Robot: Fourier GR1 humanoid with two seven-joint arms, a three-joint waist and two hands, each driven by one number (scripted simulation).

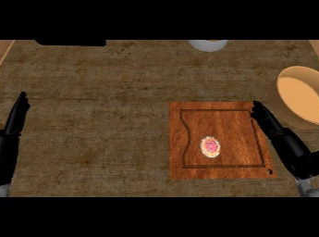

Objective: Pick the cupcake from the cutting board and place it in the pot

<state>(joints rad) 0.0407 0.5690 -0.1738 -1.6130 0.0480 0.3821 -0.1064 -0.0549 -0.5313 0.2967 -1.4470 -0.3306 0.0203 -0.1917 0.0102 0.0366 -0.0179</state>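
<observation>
Right hand (295, 150), fingers straight and pressed together, stretches along the right edge of the cutting board (189, 139), between the cupcake (210, 146) near its middle and the pot (302, 97), probably to grasp sideways

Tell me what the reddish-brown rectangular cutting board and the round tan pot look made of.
Reddish-brown rectangular cutting board: wood by the look, with grain streaks along it, a groove cut near its edge and a slight sheen. Round tan pot: unclear, perhaps ceramic or enamelled metal; smooth, even colour, matte, no grain.
</observation>
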